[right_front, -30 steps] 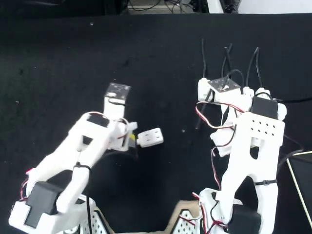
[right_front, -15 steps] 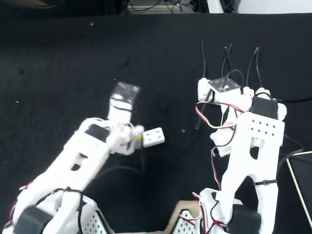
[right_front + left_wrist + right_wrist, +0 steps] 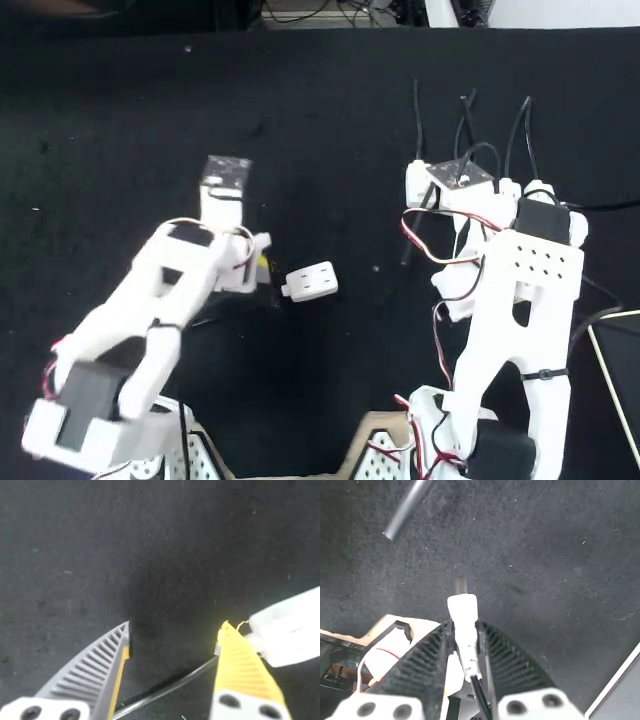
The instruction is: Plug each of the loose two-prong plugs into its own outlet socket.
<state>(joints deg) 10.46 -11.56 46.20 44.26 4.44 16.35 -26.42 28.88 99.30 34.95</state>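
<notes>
A white outlet block [image 3: 310,282] lies flat on the black cloth near the middle. My left gripper [image 3: 260,270] stands just left of it, open and empty. In the left wrist view the gripper [image 3: 175,630] shows a grey finger [image 3: 100,667] and a yellow finger [image 3: 242,667] spread wide, with the outlet block [image 3: 292,635] just outside the yellow one. A thin black cord [image 3: 165,690] runs under the fingers toward the block; its end is hidden. My right gripper [image 3: 465,630] is shut on a white two-prong plug [image 3: 462,615], held above the cloth.
The right arm [image 3: 520,300] stands at the right with several black cords [image 3: 465,125] trailing away behind it. A grey rod [image 3: 407,507] lies on the cloth beyond the plug. A pale board edge [image 3: 370,425] sits at the table's front.
The left arm pushed its gripper up against the outlet block, then drew back to the left and away from it. The block stayed almost in place. The right arm has not moved.
</notes>
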